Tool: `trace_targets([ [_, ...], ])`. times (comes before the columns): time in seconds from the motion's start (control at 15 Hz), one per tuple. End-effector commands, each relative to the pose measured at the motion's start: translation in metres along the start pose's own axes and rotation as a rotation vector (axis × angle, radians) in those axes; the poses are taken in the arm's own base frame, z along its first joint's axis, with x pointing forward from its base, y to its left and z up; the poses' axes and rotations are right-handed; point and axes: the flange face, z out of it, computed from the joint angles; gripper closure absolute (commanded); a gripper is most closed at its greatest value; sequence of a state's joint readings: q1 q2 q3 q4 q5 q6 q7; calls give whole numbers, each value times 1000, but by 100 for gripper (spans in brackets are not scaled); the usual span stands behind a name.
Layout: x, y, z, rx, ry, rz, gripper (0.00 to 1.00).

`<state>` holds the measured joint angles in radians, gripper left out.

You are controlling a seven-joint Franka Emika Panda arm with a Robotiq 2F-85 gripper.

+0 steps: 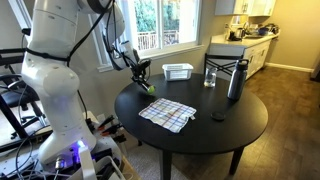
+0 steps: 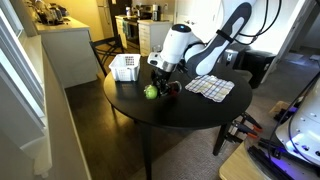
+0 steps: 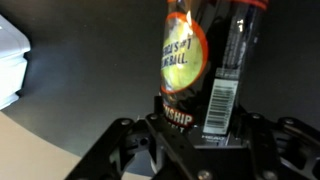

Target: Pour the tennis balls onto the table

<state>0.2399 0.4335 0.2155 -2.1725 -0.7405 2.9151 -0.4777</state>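
Note:
A dark tennis ball can (image 3: 198, 70) with a barcode label fills the wrist view, standing between my gripper's (image 3: 200, 112) fingers, which press on its sides. In both exterior views the gripper (image 1: 141, 74) (image 2: 163, 73) is low over the round black table (image 1: 240, 135) (image 2: 190, 115), shut on the can (image 2: 171, 86). A yellow-green tennis ball (image 1: 150, 88) (image 2: 152, 92) shows at the can's end. I cannot tell whether that ball is inside the can or lying on the table.
A checkered cloth (image 1: 167, 113) (image 2: 210, 87) lies mid-table beside the can. A white basket (image 1: 177, 71) (image 2: 125, 68), a drinking glass (image 1: 210, 76) and a tall dark bottle (image 1: 236, 80) stand towards the far side. A small dark object (image 1: 218, 117) lies near the cloth.

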Motion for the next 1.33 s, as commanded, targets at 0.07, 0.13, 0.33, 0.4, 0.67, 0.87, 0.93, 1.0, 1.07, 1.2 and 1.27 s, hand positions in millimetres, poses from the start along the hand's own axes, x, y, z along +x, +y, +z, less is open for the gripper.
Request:
trace_targets([
  [0.07, 4, 7, -45, -108, 96, 73, 64],
  [0.13, 5, 9, -53, -128, 115, 88, 64],
  [0.33, 7, 13, -62, -152, 124, 91, 64],
  [0.4, 8, 10, -58, -143, 122, 73, 64],
  [0.67, 13, -19, -37, -90, 66, -23, 64],
  [0.87, 16, -23, -38, -98, 66, -33, 64],
  [0.93, 18, -22, -39, -107, 64, -48, 64],
  [1.0, 20, -23, -42, -117, 65, -70, 64],
  [1.07, 22, -23, -45, -126, 71, -94, 64],
  [1.2, 28, -20, -60, -167, 104, -112, 64],
  [1.27, 30, -17, -68, -184, 121, -99, 64],
])
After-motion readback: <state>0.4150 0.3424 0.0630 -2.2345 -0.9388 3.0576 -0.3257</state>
